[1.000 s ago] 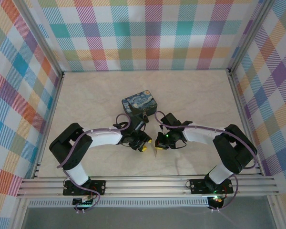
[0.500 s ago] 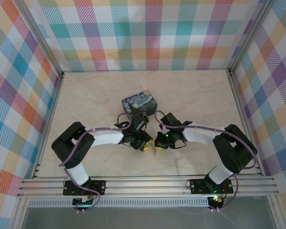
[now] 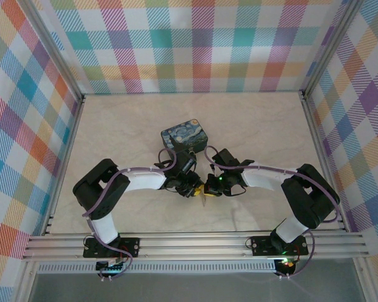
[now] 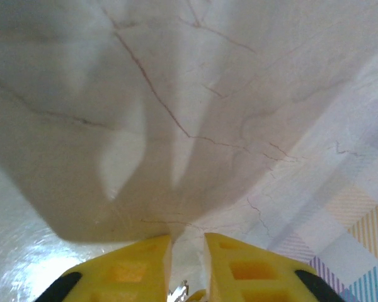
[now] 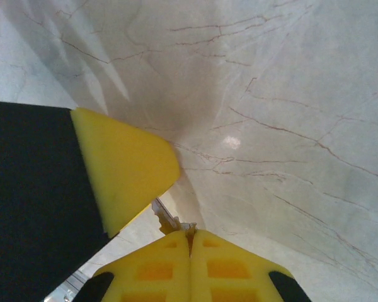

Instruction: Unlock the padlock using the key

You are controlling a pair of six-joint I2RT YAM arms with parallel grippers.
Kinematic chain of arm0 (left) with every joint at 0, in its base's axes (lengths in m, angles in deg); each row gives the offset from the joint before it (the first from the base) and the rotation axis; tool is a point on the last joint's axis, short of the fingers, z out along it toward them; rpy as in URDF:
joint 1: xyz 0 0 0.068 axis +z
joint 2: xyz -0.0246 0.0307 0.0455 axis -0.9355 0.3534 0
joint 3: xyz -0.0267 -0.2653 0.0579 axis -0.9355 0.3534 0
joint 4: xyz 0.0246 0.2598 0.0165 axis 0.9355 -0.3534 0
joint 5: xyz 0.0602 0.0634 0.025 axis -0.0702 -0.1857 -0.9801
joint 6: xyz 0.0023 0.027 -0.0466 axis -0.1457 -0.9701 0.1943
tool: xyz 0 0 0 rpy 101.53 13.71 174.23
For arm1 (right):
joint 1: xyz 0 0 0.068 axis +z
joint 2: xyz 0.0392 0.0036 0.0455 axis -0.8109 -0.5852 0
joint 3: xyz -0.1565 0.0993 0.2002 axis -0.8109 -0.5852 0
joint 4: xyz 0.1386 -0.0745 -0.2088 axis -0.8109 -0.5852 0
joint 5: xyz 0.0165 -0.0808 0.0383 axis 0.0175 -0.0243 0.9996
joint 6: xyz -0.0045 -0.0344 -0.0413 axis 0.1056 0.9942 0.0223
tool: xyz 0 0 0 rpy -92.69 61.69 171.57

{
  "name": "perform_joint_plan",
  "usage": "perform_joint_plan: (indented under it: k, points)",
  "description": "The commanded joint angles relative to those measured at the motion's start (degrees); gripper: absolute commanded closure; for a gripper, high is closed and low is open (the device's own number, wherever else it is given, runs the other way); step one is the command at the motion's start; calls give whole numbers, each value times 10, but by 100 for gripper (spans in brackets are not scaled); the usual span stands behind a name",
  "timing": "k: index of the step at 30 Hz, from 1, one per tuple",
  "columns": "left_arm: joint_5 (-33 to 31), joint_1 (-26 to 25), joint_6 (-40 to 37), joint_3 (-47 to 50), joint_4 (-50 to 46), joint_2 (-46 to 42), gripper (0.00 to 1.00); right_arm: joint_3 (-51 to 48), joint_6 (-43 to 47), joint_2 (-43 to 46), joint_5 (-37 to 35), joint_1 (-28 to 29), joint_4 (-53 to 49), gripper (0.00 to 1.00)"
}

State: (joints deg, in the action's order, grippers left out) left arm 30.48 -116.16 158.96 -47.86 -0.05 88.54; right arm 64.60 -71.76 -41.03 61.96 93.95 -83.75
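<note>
From above, both arms reach inward and meet over the marbled counter (image 3: 126, 132), a little nearer than its middle. The left tool (image 3: 195, 189) and the right tool (image 3: 208, 187) are tip to tip, so close that their yellow ends run together. Whether they touch cannot be told. Anything held between them is too small and too crowded by the dark tool bodies to make out here. The blue-and-yellow painted tin box (image 3: 184, 136) sits just beyond the left wrist, its near edge partly covered by that arm.

At the left wrist, the left tool (image 4: 188, 242) has its two yellow fingers nearly together, with only a narrow slit between them. At the very bottom of the slit a silvery scrap and a brass-yellow corner show. They are cut off by the frame edge and are, as far as can be made out, part of the key and a yellow finger of the right tool.

At the right wrist, the right tool (image 5: 190, 236) has its fingers pressed flat together, clamped on the key (image 5: 167, 217). A thin grey sliver of the key sticks out from the tip. The sliver runs toward a yellow finger (image 5: 123, 167) of the left tool, which crosses the frame's left side on its black mount, and its far end is lost beneath that finger.
</note>
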Motion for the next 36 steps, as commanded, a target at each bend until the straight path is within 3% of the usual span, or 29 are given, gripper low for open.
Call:
perform_joint_plan:
  k: [1,8,14,17,20,24,28,31,36]
  points:
    - [-26,-10,-13,-3,22,23,83,-4,-10,-5,10,-2,9,100]
    - [-29,-11,-25,-8,9,17,95,5,-9,1,8,-2,-7,98]
    - [-62,-10,-131,-66,-70,-8,100,11,11,39,-22,-17,-49,60]
    - [-86,-10,-195,-97,-106,-28,100,20,35,70,-21,-40,-63,54]
    - [-89,-8,-242,-114,-113,-35,100,30,72,98,-1,-58,-52,53]
    - [-35,8,-276,-115,-64,-49,100,36,120,117,94,-80,-9,55]
    - [-24,13,-355,-140,-72,-87,100,9,76,140,189,-113,85,62]
    - [18,28,-370,-136,-41,-103,100,1,66,149,218,-129,121,66]
    - [110,55,-375,-124,0,-104,100,9,126,177,222,-144,101,67]
